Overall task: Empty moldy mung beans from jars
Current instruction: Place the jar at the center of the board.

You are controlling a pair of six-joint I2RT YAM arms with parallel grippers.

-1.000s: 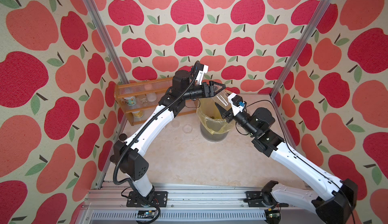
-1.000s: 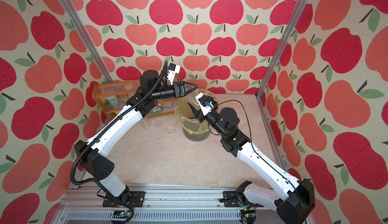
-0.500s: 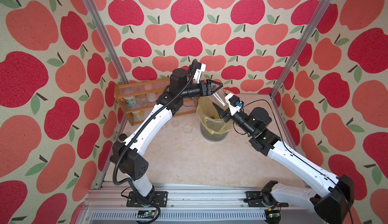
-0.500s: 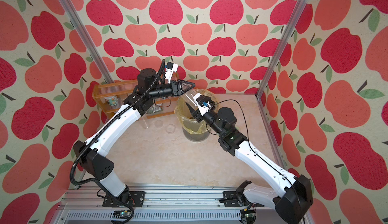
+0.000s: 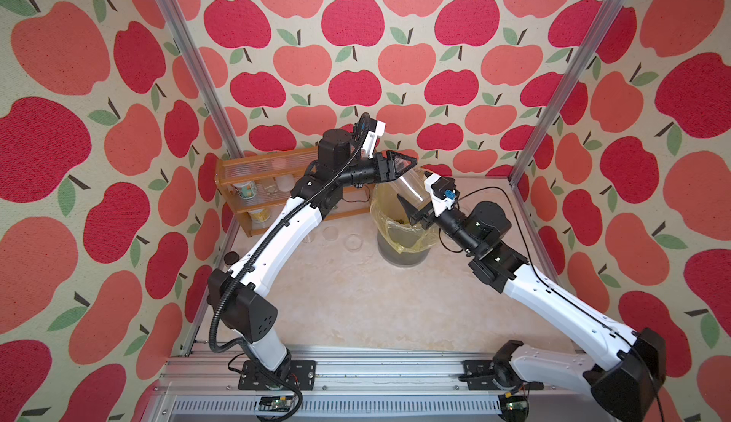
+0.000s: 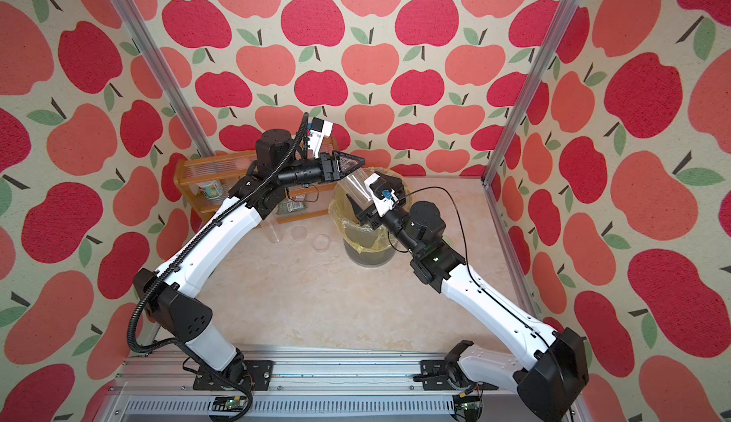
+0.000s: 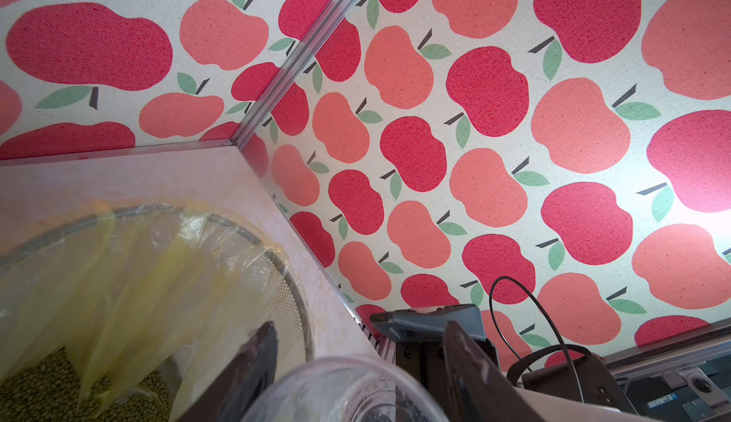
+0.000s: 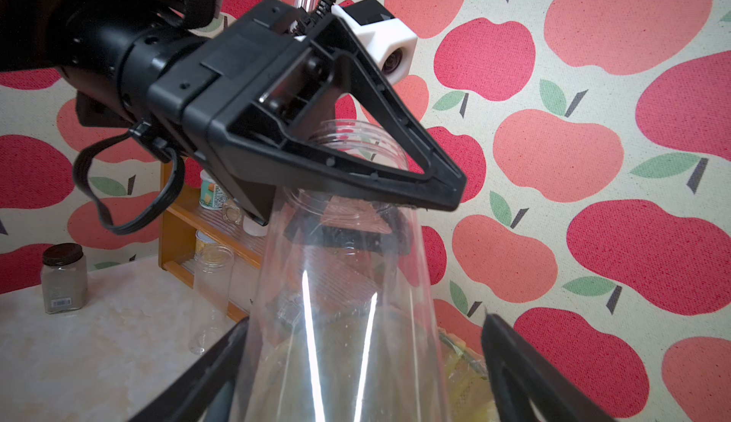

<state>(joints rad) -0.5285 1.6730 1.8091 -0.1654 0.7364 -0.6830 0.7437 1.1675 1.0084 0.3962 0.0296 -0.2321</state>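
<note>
Jar (image 5: 411,188) tilted over bin rim (image 5: 376,204), left end effector (image 5: 412,162) grasping neck, right end effector (image 8: 364,321) released

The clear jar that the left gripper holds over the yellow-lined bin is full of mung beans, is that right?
No. The clear jar is empty: the right wrist view shows bare see-through walls. The left gripper does hold it over the yellow-lined bin; the mung beans lie inside that bin, as the left wrist view shows.
</note>
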